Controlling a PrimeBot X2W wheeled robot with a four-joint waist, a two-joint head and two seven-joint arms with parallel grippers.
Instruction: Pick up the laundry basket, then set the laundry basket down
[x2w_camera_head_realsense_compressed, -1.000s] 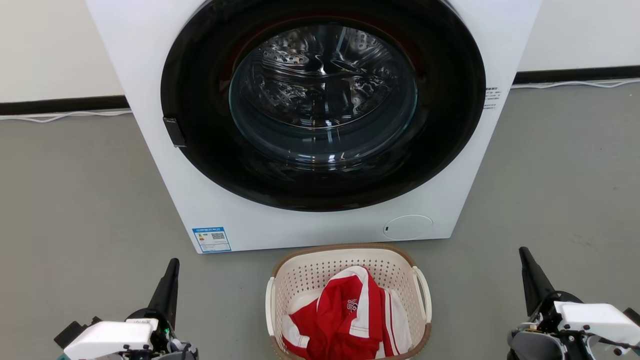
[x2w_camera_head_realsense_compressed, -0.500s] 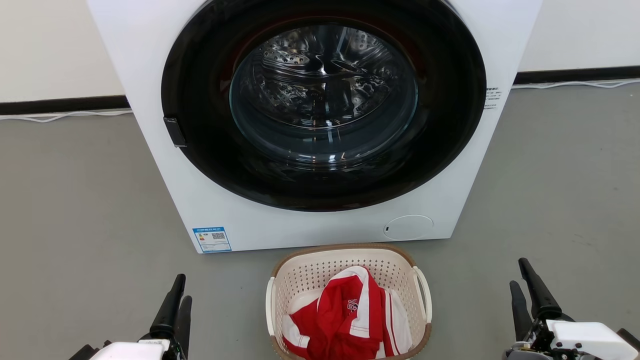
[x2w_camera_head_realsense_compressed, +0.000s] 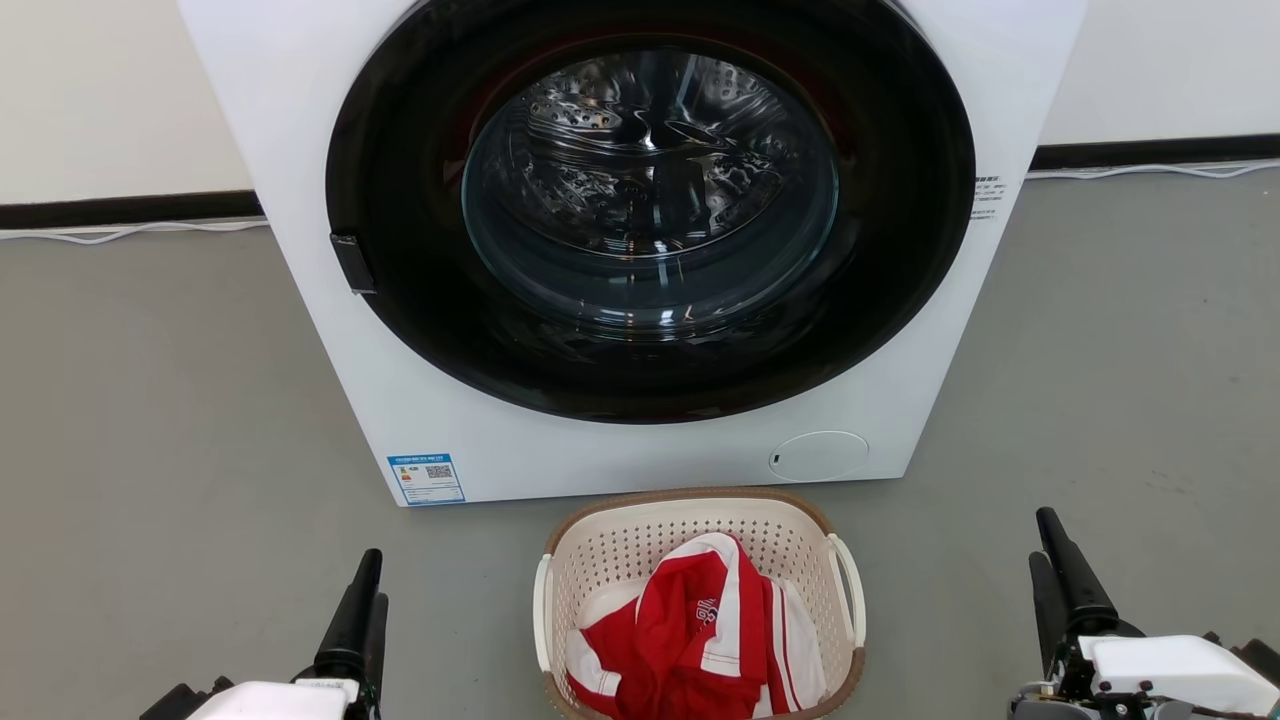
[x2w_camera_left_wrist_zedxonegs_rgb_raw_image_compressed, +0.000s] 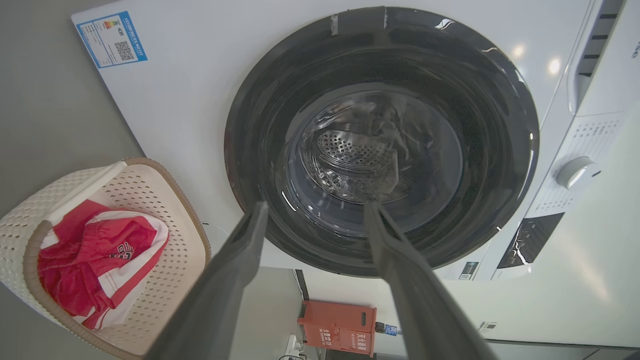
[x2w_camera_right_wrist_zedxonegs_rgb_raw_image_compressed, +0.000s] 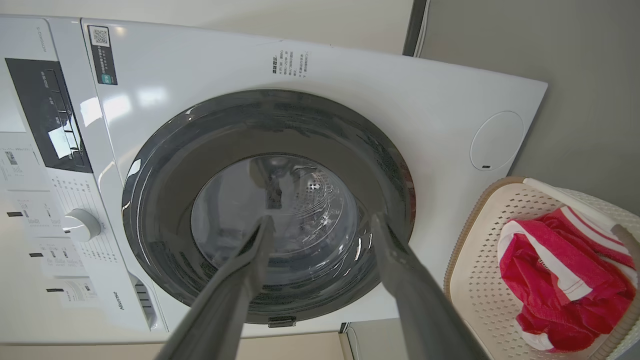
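Nothing lifted yet: the cream perforated plastic laundry basket (x2w_camera_head_realsense_compressed: 620, 545) sits between left gripper (x2w_camera_head_realsense_compressed: 372, 582) and right gripper (x2w_camera_head_realsense_compressed: 1042, 540), jaws spread, empty.

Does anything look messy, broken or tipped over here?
No, nothing stands out. The basket stands upright on the floor in front of the washer, whose door is shut. The red and white clothes are all inside it, none spilled.
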